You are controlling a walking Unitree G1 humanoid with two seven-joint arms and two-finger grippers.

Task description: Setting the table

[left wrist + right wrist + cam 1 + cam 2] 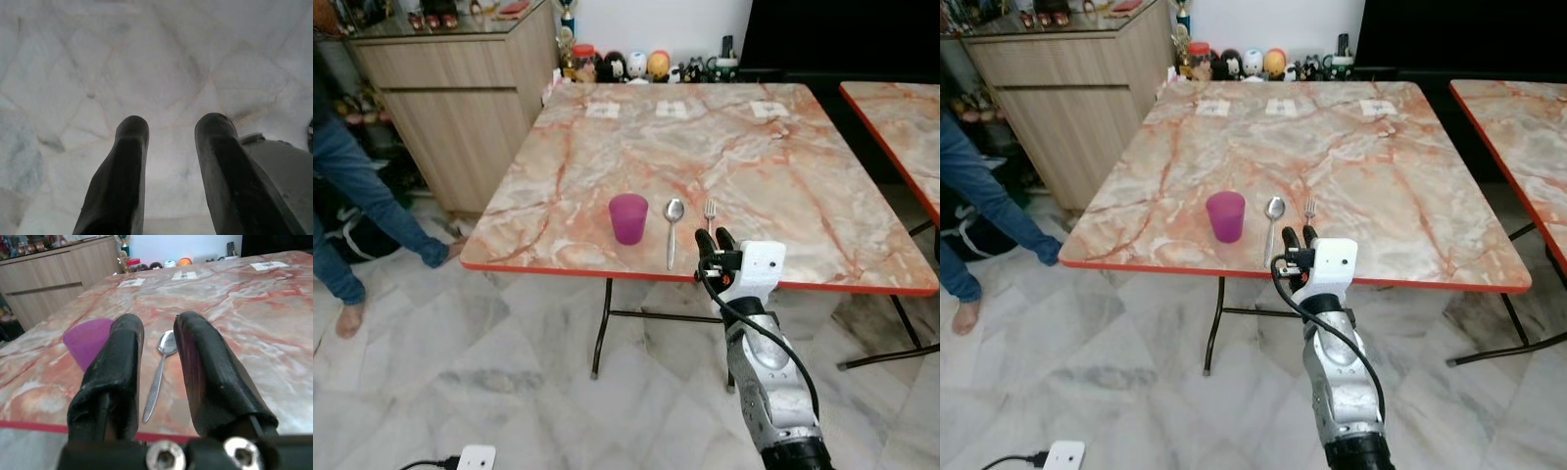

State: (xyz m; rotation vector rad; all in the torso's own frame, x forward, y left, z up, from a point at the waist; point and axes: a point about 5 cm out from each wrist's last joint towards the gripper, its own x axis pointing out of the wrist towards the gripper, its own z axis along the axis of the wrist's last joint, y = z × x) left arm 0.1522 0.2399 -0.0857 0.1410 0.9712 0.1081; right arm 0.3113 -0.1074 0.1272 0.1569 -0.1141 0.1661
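Near table's front edge: cup [627,217], spoon [673,229], fork [709,212] laid in a row, apparently set.
Left eye: right gripper [716,241] at the front edge, just short of the fork, empty.
Right eye: same row; no plate on the table [1400,176], so likely more to bring.
Left wrist: left gripper [171,142] over floor, jaws apart, idle.
Right wrist: jaws apart, holding nothing, framing the spoon.

Silver arm [773,392] w/ black cable, white wrist block.
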